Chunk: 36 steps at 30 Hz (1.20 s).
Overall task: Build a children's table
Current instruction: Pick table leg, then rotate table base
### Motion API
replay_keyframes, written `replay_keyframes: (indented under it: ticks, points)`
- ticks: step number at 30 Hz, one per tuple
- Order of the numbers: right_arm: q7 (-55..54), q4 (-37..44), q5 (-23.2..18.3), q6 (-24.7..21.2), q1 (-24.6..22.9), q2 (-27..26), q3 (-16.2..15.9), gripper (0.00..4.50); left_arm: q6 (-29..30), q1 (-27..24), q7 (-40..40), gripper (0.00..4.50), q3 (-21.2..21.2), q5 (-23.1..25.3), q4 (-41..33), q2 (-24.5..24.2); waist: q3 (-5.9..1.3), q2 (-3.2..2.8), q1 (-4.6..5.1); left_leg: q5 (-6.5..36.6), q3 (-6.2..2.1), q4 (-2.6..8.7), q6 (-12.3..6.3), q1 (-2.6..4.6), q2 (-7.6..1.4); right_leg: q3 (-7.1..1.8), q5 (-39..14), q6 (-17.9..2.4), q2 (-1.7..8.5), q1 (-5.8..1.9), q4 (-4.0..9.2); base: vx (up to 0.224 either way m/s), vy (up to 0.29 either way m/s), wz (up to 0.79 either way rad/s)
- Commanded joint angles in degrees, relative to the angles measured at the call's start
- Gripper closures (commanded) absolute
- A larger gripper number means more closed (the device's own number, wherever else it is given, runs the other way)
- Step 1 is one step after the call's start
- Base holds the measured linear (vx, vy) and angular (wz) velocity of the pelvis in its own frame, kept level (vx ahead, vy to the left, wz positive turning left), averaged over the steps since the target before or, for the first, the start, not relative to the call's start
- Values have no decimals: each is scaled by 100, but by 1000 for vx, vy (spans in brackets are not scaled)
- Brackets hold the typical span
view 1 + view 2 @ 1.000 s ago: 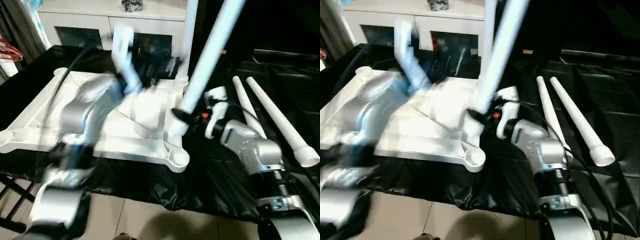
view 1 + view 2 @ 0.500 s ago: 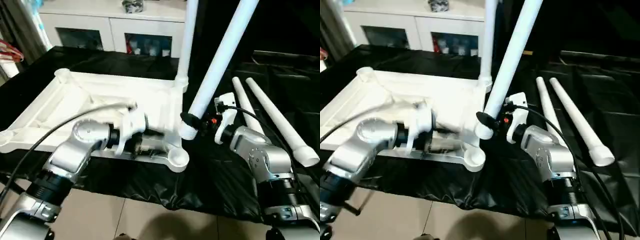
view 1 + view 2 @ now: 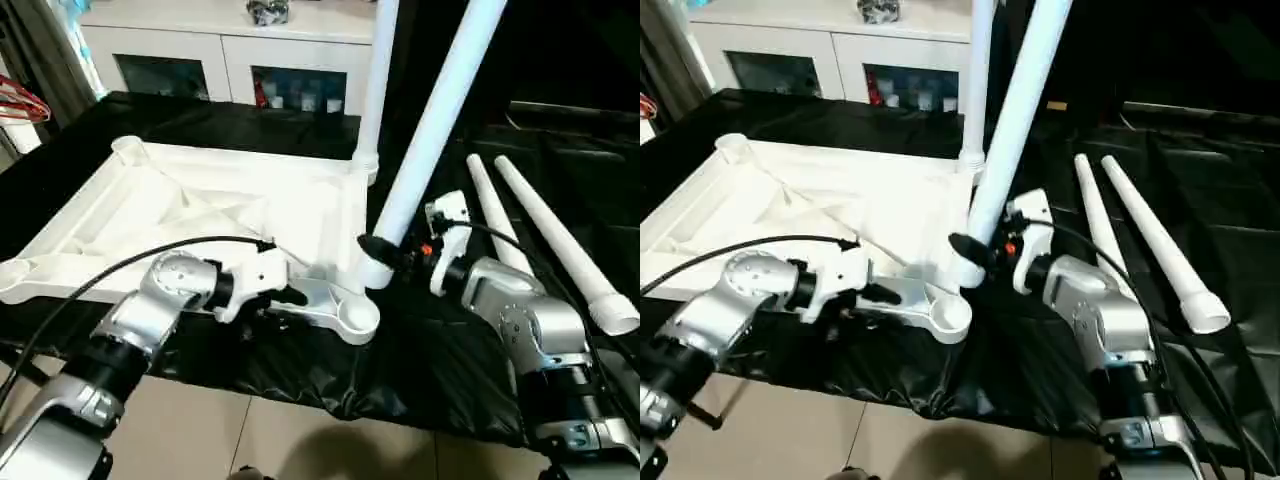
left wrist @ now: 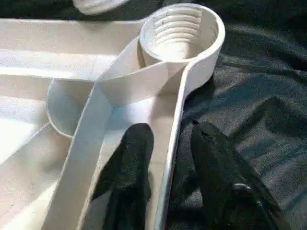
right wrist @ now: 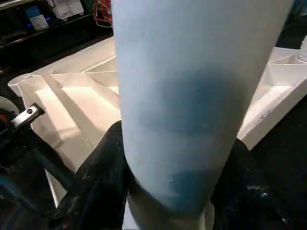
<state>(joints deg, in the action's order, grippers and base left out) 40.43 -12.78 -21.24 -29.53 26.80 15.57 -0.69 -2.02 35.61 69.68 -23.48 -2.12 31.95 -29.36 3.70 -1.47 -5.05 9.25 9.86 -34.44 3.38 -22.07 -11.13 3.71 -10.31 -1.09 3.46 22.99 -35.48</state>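
The tabletop [image 3: 200,215] lies underside up on the black-draped table [image 3: 450,350]. The right gripper [image 3: 385,250] grasps a leg [image 3: 430,130] leaning up and away, its foot beside the near socket [image 4: 182,28]. The left wrist view shows the left gripper [image 4: 165,163] straddling the tabletop's rim, not visibly clenched. One leg [image 3: 372,80] stands upright; two [image 3: 545,235] lie alongside.

White tabletop [image 4: 72,96], underside up, on black cloth [image 4: 259,81]. Threaded round corner socket [image 4: 182,33]. Left end effector [image 4: 168,143] straddles the rim wall, one finger [image 4: 129,167] inside.
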Motion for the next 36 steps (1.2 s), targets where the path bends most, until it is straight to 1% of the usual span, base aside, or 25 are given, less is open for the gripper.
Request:
replay_keyframes:
  ticks: [1,2,3,5,6,7,8,11,12,14,15,16,18,19,20,21,24,25,26,29,30,32,33,34,36]
  points:
    - [57,183,55,59,-12,50,-69,261,-126,139,86,330,-11,99,155,-5,-471,-79,2,1281,-59,395,168,136,-178,-278,-1042,-1091,441,-289,400,0,0,0]
    - [63,186,56,61,-24,60,-69,261,-144,185,149,344,-16,87,251,10,-476,-53,8,1264,-55,391,158,131,-174,-278,-988,-1113,441,-298,399,0,0,0]
    - [67,212,50,50,-43,67,-67,261,-161,217,211,355,-7,66,327,30,-475,-81,4,1282,-57,392,169,134,-174,-272,-989,-1133,437,-292,400,0,0,0]
    - [68,238,47,42,-60,72,-67,261,-177,233,233,362,2,60,368,41,-476,-71,2,1300,-57,391,174,136,-176,-274,-976,-1160,442,-300,397,0,0,0]
    - [66,261,47,42,-83,79,-65,261,-269,285,210,371,6,103,516,65,-475,-130,-3,1320,-62,386,165,136,-175,-275,-967,-1180,446,-292,397,0,0,0]
    - [67,254,48,43,-82,82,-63,261,-291,308,215,382,5,118,576,76,-473,-100,9,1343,-55,388,164,138,-173,-273,-975,-1168,433,-294,410,0,0,0]
    - [67,256,49,46,-88,83,-63,261,-298,312,224,392,5,123,599,78,-477,-90,5,1339,-61,389,163,138,-176,-273,-958,-1182,440,-305,397,0,0,0]
    - [68,274,46,45,-111,94,-67,261,-329,347,302,405,-7,167,749,81,-475,-96,3,1320,-60,387,151,135,-178,-274,-944,-1210,444,-303,402,0,0,0]
    - [69,277,47,43,-112,95,-67,261,-344,353,307,424,-8,180,776,82,-482,-99,3,1307,-62,387,154,137,-184,-273,-886,-1230,442,-304,388,0,0,0]
    - [77,282,48,35,-112,102,-65,261,-405,386,328,430,-1,230,901,95,-479,-84,4,1301,-57,387,139,138,-179,-272,-877,-1237,438,-303,394,0,0,0]
    - [80,283,48,32,-111,105,-65,261,-448,409,340,434,13,251,977,111,-481,-91,-3,1293,-58,384,135,137,-182,-275,-875,-1243,449,-307,391,0,0,0]
    - [83,280,48,31,-102,108,-65,261,-470,426,326,440,22,275,1026,120,-480,-67,8,1274,-57,386,128,122,-178,-274,-877,-1235,451,-323,392,0,0,0]
    - [98,277,42,24,-77,112,-70,261,-382,442,252,446,65,272,1056,154,-483,-67,15,1231,-55,379,111,123,-177,-274,-864,-1250,454,-325,384,0,0,0]
    - [122,283,43,20,-59,120,-86,261,-138,453,69,449,112,279,1019,215,-481,-61,22,1200,-54,378,96,118,-180,-275,-829,-1268,454,-326,378,0,0,0]
    - [122,283,43,20,-59,120,-86,261,-138,453,69,449,112,279,1019,215,-481,-63,26,1194,-52,370,77,121,-178,-273,-816,-1291,451,-320,378,0,0,0]
    - [138,289,39,11,-53,125,-95,261,22,458,-45,449,138,278,993,263,-478,-61,30,1203,-51,371,73,118,-178,-273,-828,-1299,452,-324,376,0,0,0]
    - [190,324,25,-37,-28,141,-131,261,454,469,-376,450,281,171,948,536,-472,-55,29,1204,-49,361,39,120,-171,-271,-934,-1303,451,-325,401,0,0,0]
    - [218,313,27,-55,3,158,-146,261,673,469,-578,450,327,152,906,710,-471,-45,33,1188,-48,361,27,118,-172,-273,-959,-1291,452,-329,405,0,0,0]
    - [226,288,48,-41,26,167,-162,261,797,466,-715,450,342,169,888,810,-473,-48,29,1188,-49,355,17,127,-178,-271,-966,-1298,448,-321,406,0,0,0]
    - [186,113,186,91,106,165,-218,261,888,441,-1084,450,342,258,867,1038,-476,-33,17,1128,-51,350,-25,106,-169,-271,-944,-1281,447,-336,412,0,0,0]
    - [166,70,215,127,123,156,-224,261,877,429,-1108,450,339,256,850,1066,-483,-32,6,1079,-52,345,-52,107,-166,-271,-913,-1266,450,-334,421,0,0,0]
    - [93,-79,302,233,188,117,-233,261,826,380,-1145,450,320,249,782,1137,-486,-36,8,1080,-51,345,-45,106,-170,-269,-906,-1266,448,-324,421,0,0,0]
    - [2,-227,390,338,271,75,-235,261,795,338,-1191,450,293,270,711,1181,-485,-22,7,1076,-52,342,-47,104,-166,-269,-897,-1269,449,-329,413,0,0,0]
    - [-14,-307,423,370,318,53,-251,261,770,317,-1223,450,279,292,692,1197,-486,-43,4,1072,-54,343,-39,103,-168,-268,-920,-1256,449,-327,418,0,0,0]
    - [-36,-414,485,417,375,37,-304,261,725,281,-1274,450,281,346,644,1223,-484,-38,7,1081,-55,349,-44,107,-171,-265,-867,-1247,435,-328,415,0,0,0]
